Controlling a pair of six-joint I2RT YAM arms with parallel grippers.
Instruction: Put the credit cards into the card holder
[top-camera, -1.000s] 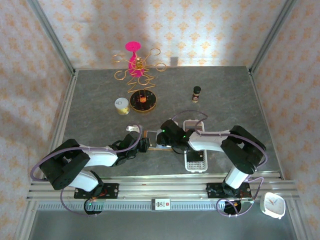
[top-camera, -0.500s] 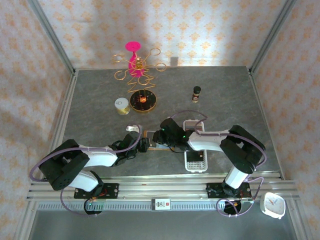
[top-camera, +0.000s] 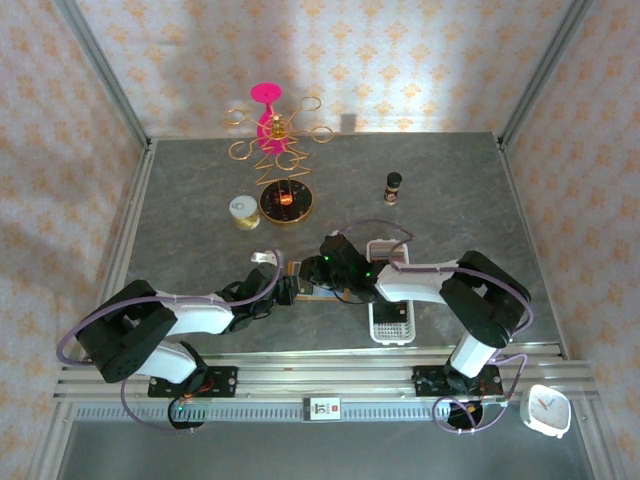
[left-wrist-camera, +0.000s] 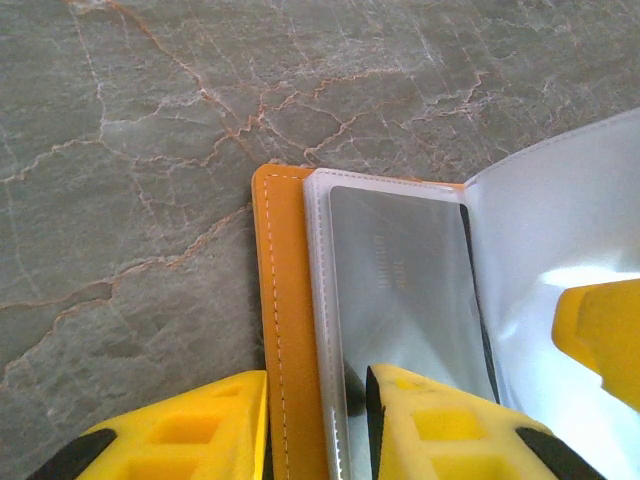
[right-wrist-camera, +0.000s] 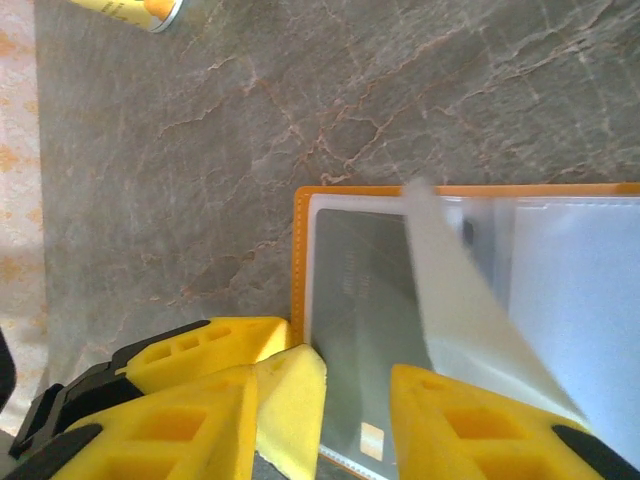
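The orange card holder (top-camera: 312, 293) lies open on the table between both arms. A grey credit card (left-wrist-camera: 400, 270) sits inside its clear left pocket, and its gold chip end shows in the right wrist view (right-wrist-camera: 365, 300). My left gripper (left-wrist-camera: 318, 385) is shut on the card holder's orange left edge (left-wrist-camera: 285, 330), with one finger outside it and one on the pocket. My right gripper (right-wrist-camera: 325, 385) hovers open over the same pocket. A pale clear leaf (right-wrist-camera: 470, 300) stands up against its right finger. From above, the two grippers (top-camera: 288, 292) (top-camera: 318, 272) meet over the holder.
A long white slotted tray (top-camera: 392, 320) lies under the right arm. Further back stand a small dark bottle (top-camera: 394, 186), a gold tin (top-camera: 243, 211), a round gold-rimmed dish (top-camera: 287, 202) and a pink and gold wire stand (top-camera: 270, 125). Metal frame rails border the table.
My right gripper has crept a little to the left over the open card holder. The left gripper has kept its place and its grip.
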